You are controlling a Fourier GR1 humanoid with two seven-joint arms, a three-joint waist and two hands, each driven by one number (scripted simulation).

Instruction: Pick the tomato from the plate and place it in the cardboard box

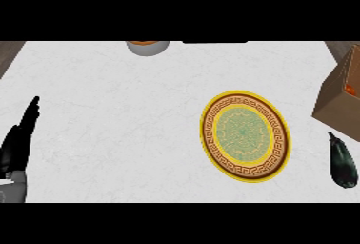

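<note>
The round plate [244, 137] with the yellow rim sits on the white counter [112, 109], and nothing lies on it. The cardboard box [341, 97] is at 2 o'clock from the plate, at the right edge, and a bit of orange, perhaps the tomato [349, 88], peeks out inside it. The left hand [17, 143] rests at 9 o'clock, fingers straight and holding nothing. A dark eggplant [343, 161] lies at 4 o'clock. A grey bowl [147, 46] is at 11 o'clock.
</note>
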